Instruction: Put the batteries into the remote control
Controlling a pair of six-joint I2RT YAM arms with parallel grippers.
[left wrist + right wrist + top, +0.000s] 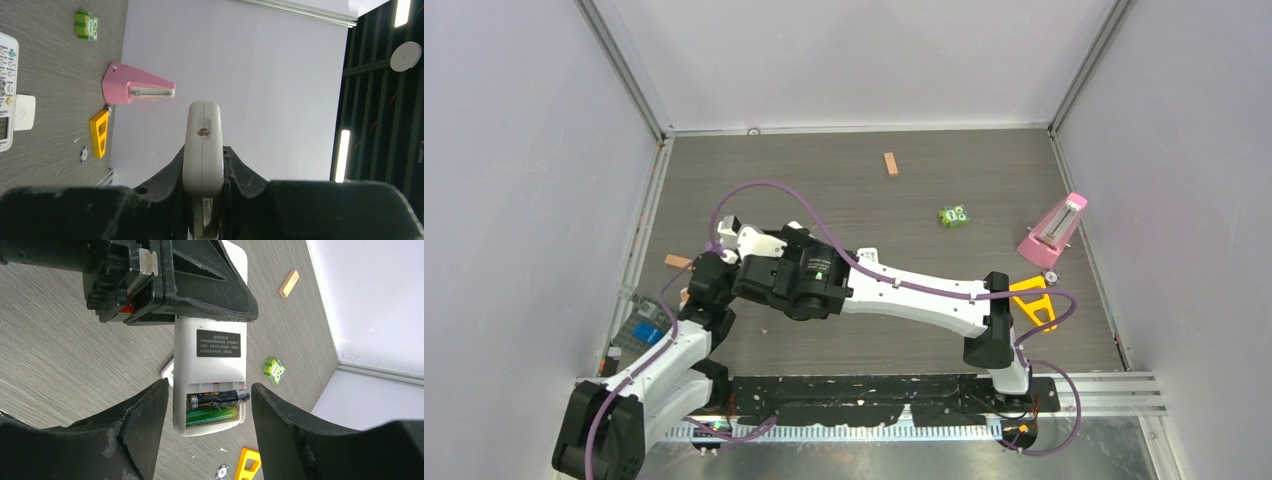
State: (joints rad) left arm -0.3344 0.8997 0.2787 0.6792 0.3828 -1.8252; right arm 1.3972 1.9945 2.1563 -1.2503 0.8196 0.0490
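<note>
While the left fingers clamp the remote control, its long axis runs toward the right fingers, which stand apart astride its open compartment end. Both batteries lie crosswise inside, the dark one apparently not fully seated.

Dark wood-grain tabletop, and there's a scatter across it. On the far side, a tan wooden block lies on its own. Over to the right sits a green toy block with cartoon eyes, then a pink metronome stands near the right wall, with a yellow plastic piece and a small round chip close by. A white remote with grey buttons lies face up, a small white cover right against its side. A second wooden block lies at the left.
</note>
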